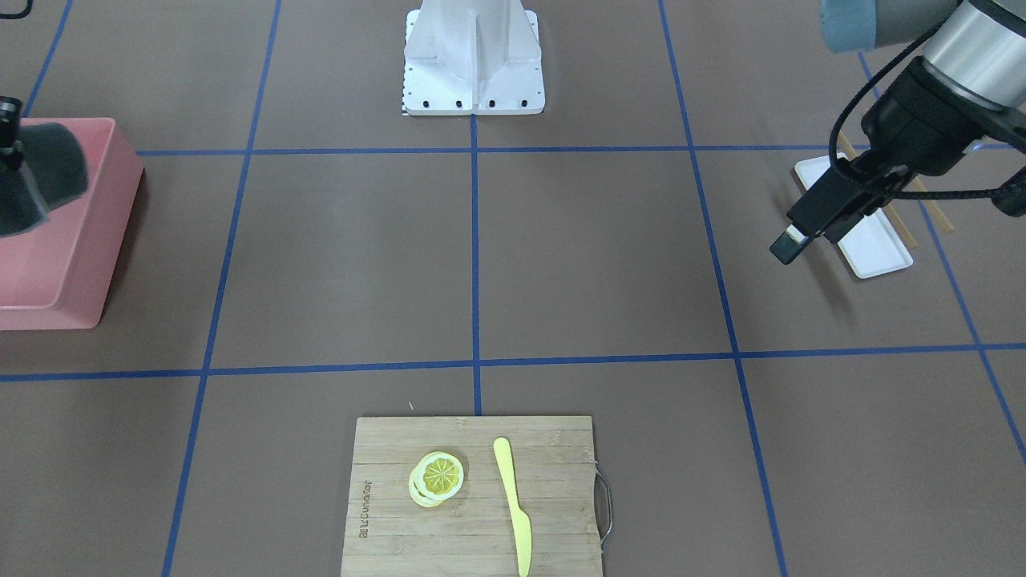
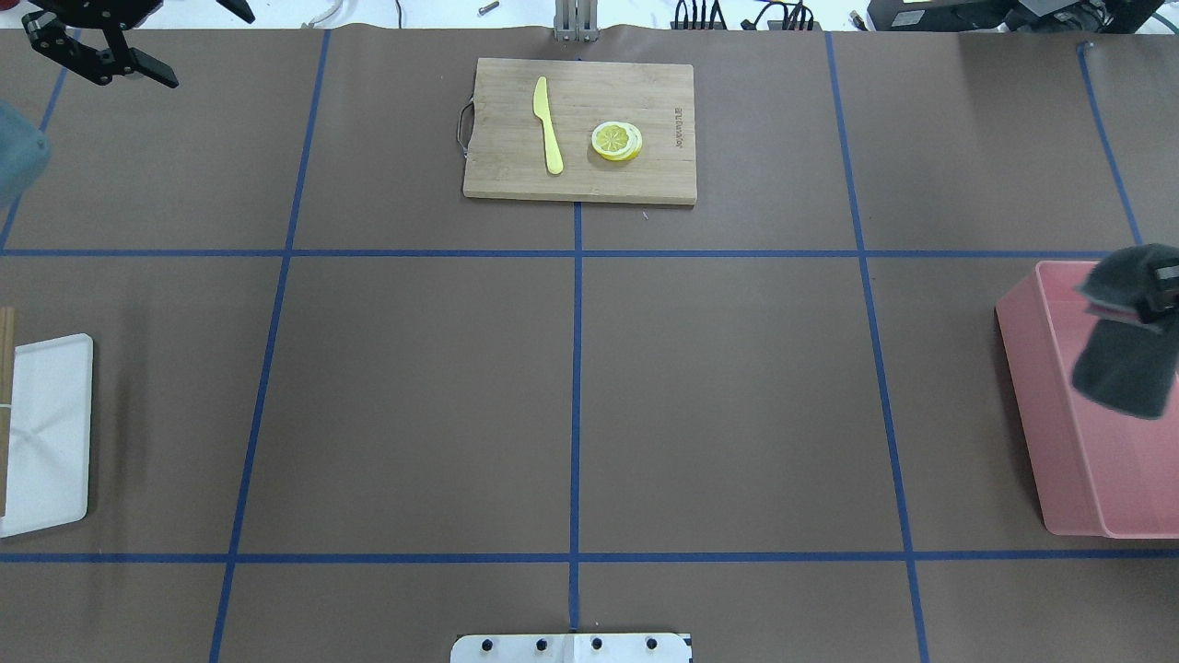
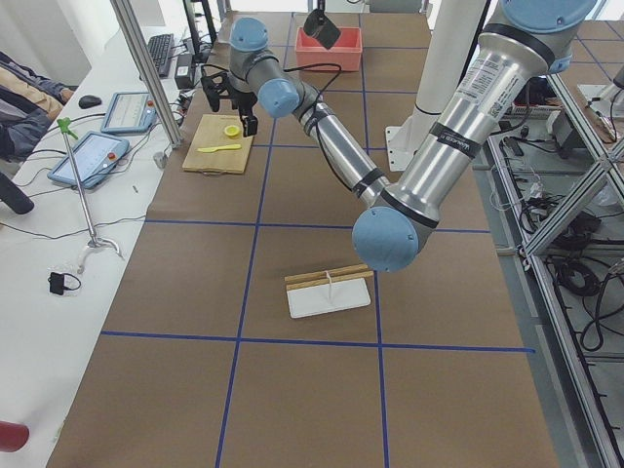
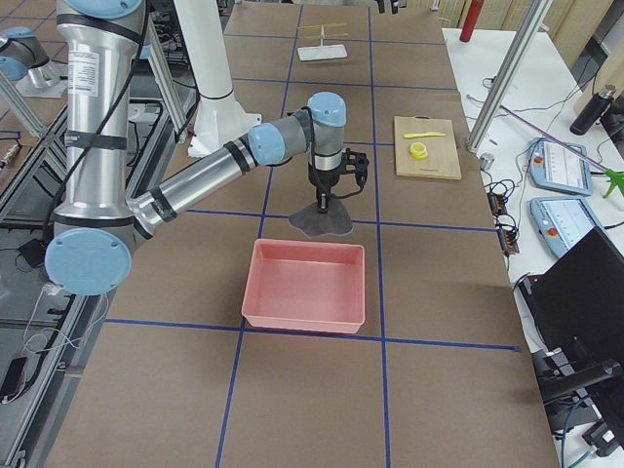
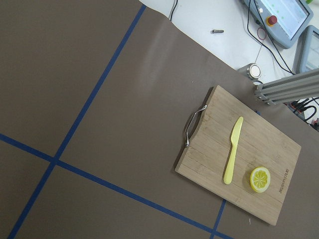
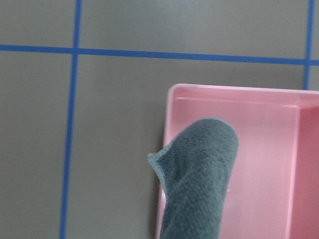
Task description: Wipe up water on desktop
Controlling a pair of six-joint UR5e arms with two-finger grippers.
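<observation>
The brown desktop (image 2: 718, 387) with its blue tape grid shows no water that I can make out. My right gripper (image 2: 1151, 299) is shut on a dark grey cloth (image 2: 1126, 368) and holds it hanging over the left side of a pink bin (image 2: 1078, 460). The cloth also shows in the right wrist view (image 6: 199, 184) and the front view (image 1: 44, 172). My left gripper (image 2: 103, 63) is open and empty, held high over the far left of the table; it also shows in the front view (image 1: 793, 240).
A bamboo cutting board (image 2: 645, 92) with a yellow knife (image 2: 547, 124) and a lemon slice (image 2: 615, 141) lies at the far middle. A white tray (image 2: 46, 433) with chopsticks (image 2: 5, 368) lies at the left edge. The robot base (image 2: 571, 647) stands at the near middle.
</observation>
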